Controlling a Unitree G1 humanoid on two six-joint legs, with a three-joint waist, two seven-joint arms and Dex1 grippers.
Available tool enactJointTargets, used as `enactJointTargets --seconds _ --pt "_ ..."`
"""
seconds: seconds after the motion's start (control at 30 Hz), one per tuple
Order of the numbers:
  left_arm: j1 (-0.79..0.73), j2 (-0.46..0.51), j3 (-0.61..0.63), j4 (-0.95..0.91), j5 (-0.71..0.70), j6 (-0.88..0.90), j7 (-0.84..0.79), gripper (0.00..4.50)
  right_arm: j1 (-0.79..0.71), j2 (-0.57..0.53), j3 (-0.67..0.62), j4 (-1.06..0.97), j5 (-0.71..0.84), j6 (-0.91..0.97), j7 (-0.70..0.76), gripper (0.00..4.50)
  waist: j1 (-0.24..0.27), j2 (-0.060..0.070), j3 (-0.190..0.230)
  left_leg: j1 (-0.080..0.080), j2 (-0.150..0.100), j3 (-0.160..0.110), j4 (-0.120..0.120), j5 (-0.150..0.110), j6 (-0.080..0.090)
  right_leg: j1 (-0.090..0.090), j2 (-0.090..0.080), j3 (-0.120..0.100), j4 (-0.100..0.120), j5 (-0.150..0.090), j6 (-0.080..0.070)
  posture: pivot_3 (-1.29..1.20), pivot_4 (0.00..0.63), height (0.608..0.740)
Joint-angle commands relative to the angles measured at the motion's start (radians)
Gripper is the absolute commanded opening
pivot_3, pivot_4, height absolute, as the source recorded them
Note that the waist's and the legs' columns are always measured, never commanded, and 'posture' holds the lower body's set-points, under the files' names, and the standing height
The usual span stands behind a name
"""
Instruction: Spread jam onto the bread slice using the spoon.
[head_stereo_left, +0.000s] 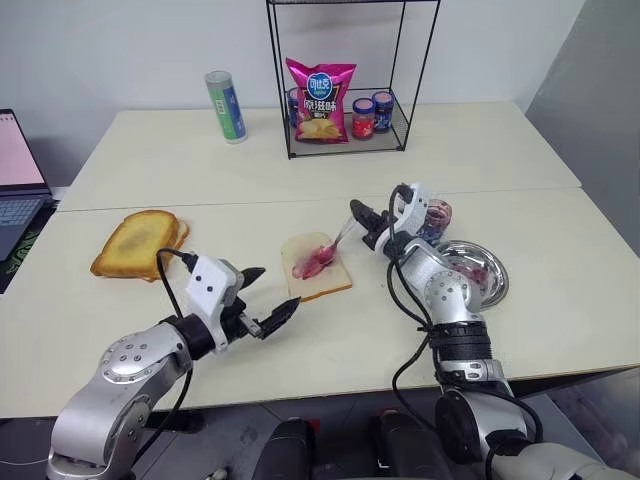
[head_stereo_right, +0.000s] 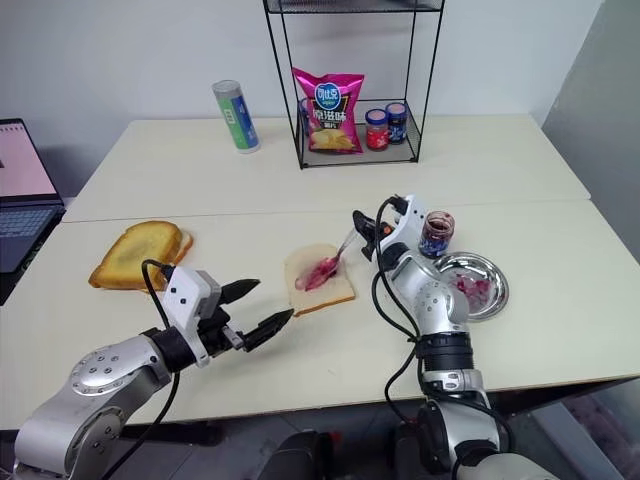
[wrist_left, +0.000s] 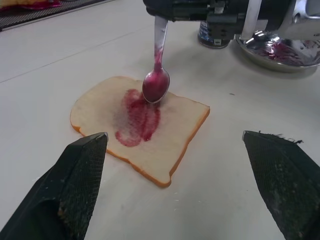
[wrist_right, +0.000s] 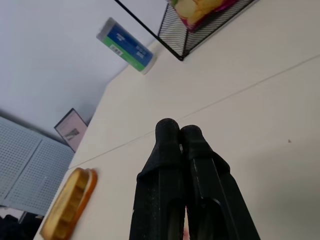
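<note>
The pale bread slice (head_stereo_left: 318, 272) lies mid-table with a smear of red-purple jam (wrist_left: 137, 119) across its centre. The silver spoon (wrist_left: 156, 84) slants down from the right, and its jam-coated bowl meets the far end of the smear. My right gripper (head_stereo_left: 366, 227) is shut on the spoon's handle, just right of and behind the slice; its two fingers (wrist_right: 172, 150) press together in the right wrist view. My left gripper (head_stereo_left: 272, 291) hovers open to the near left of the slice, holding nothing, its fingers (wrist_left: 75, 185) framing the bread.
A round steel dish (head_stereo_left: 497, 290) smeared with jam sits right of my right arm, an open jam jar (head_stereo_left: 437, 217) behind it. Toasted slices (head_stereo_left: 138, 243) lie at the left. At the back stand a wire rack (head_stereo_left: 400, 95) with a chips bag and jars, and a canister (head_stereo_left: 226, 106). A laptop (head_stereo_left: 15, 190) is at far left.
</note>
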Motion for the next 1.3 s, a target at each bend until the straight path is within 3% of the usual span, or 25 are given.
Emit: enactJointTargets --seconds 0.03,0.33,0.5,0.73,0.87,1.07,1.3 --pt "-0.023 0.028 0.041 -0.003 -0.034 -0.005 -0.025 4.50 -0.009 -0.003 -0.014 -0.153 0.119 0.117 0.008 0.03 0.000 0.000 0.000 0.000 0.000 0.000 0.000 0.000 0.000 0.000 0.000 0.000 0.000 0.000 0.000 0.00 0.150 0.740" --pt "-0.179 0.136 0.070 0.037 -0.163 0.073 -0.120 4.50 -0.036 -0.111 -0.094 -0.403 0.295 0.257 -0.074 0.03 0.003 0.000 0.000 -0.001 0.000 -0.001 0.001 0.000 0.000 0.000 0.000 -0.001 -0.001 -0.003 0.004 0.00 0.150 0.740" --pt "-0.331 0.154 -0.011 0.059 -0.221 0.110 -0.180 4.50 -0.052 -0.234 -0.162 -0.561 0.415 0.313 -0.184 0.03 0.003 0.000 0.000 -0.005 -0.001 -0.002 0.002 0.000 0.000 -0.001 0.001 -0.004 -0.001 -0.003 0.005 0.00 0.150 0.740" --pt "-0.522 0.089 -0.231 0.173 -0.122 0.019 -0.280 4.50 0.027 -0.428 -0.270 -0.696 0.509 0.325 -0.361 0.03 0.004 0.000 0.000 -0.005 -0.001 -0.002 0.002 0.000 0.000 -0.001 0.002 -0.003 -0.002 -0.003 0.005 0.00 0.150 0.740" --pt "-0.603 0.011 -0.362 0.276 0.006 -0.089 -0.291 4.50 0.154 -0.539 -0.329 -0.693 0.480 0.298 -0.318 0.03 0.005 0.000 0.001 -0.005 -0.002 -0.001 0.002 0.000 0.000 -0.001 0.002 -0.001 -0.002 -0.003 0.005 0.00 0.150 0.740" --pt "-0.673 -0.147 -0.509 0.416 0.140 -0.223 -0.304 4.50 0.303 -0.547 -0.369 -0.616 0.373 0.180 -0.277 0.03 0.007 -0.001 0.001 -0.006 -0.002 0.001 0.002 0.000 0.000 -0.001 0.003 0.001 -0.002 -0.002 0.007 0.00 0.150 0.740" --pt "-0.717 -0.239 -0.575 0.570 0.257 -0.345 -0.324 4.50 0.388 -0.513 -0.339 -0.489 0.235 0.033 -0.176 0.03 0.004 0.000 0.001 -0.004 -0.001 0.002 0.003 0.000 0.001 -0.001 0.005 0.002 -0.001 -0.002 0.008 0.00 0.150 0.740"
